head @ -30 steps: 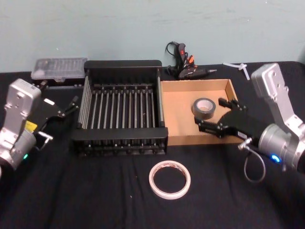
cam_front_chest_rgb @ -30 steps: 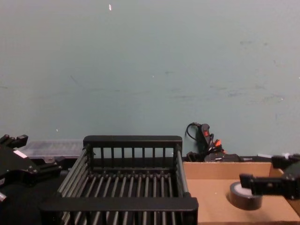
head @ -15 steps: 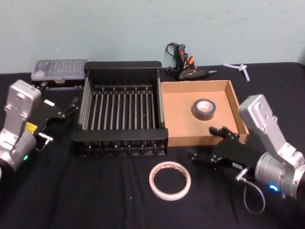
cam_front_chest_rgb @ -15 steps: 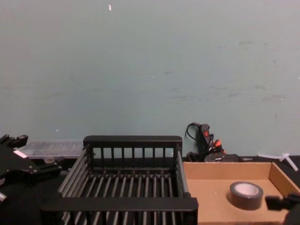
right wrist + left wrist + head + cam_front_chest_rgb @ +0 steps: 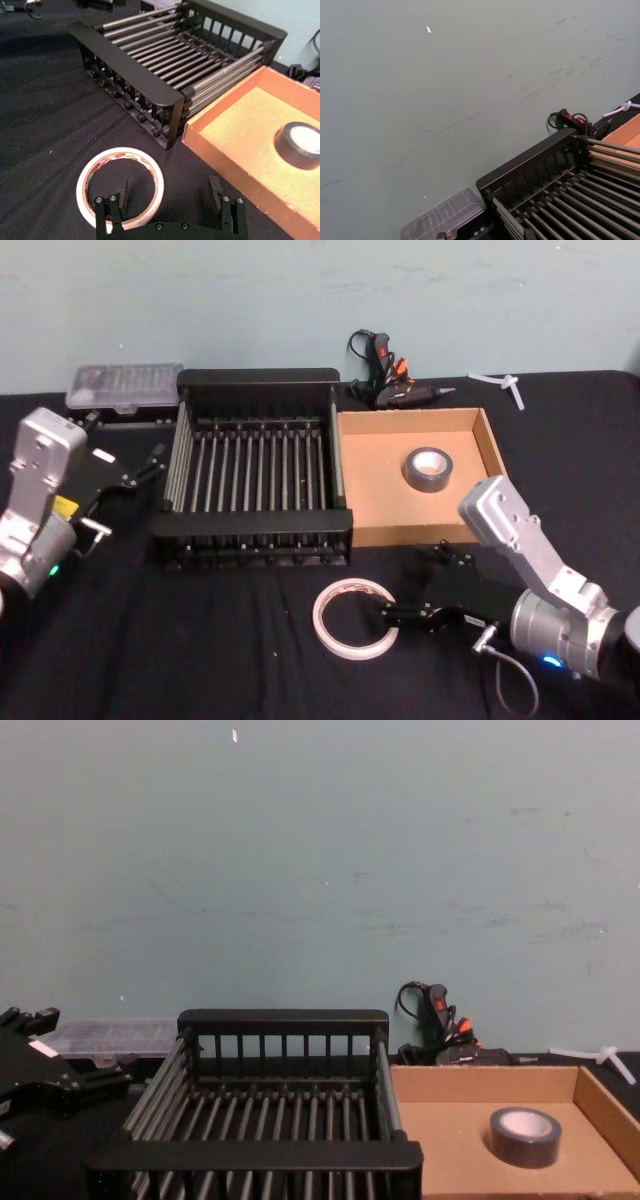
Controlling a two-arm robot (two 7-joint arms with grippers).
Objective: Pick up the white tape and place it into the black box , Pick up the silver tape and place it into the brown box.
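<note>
In the lower middle of the head view, the white tape (image 5: 355, 617) lies flat on the black table (image 5: 200, 640), just in front of the black box (image 5: 255, 475). The right gripper (image 5: 398, 615) sits at the ring's right rim with its jaws spread; in the right wrist view one finger (image 5: 121, 196) stands over the ring's hole, the other outside it. The silver tape (image 5: 428, 469) rests inside the brown box (image 5: 375, 490) at centre right. The left gripper (image 5: 148, 462) hangs at the left edge, jaws apart.
</note>
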